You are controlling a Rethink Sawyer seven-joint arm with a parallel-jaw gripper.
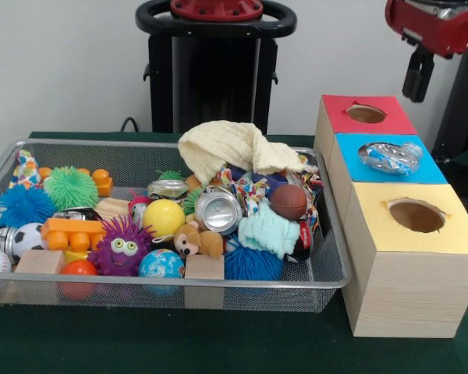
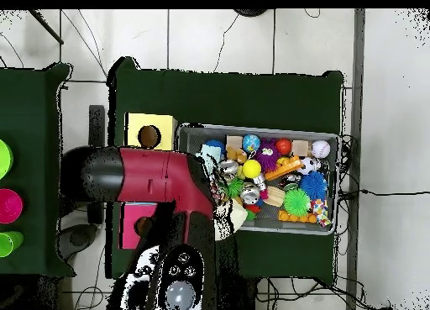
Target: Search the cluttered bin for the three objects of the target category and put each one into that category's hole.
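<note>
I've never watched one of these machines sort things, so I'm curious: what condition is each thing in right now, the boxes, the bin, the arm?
Red box hole: open, nothing visible in it.
Blue box hole: crumpled plastic bottle sitting in the opening, not dropped through.
Yellow box hole: open, nothing visible in it.
Wire bin: full of toys.
Yellow cloth: draped over the pile.
Silver can: lying on its side.
Gripper: raised behind the red box, holding nothing visible.

You will not find any text, label, brand or number that can be read in these two views.
</note>
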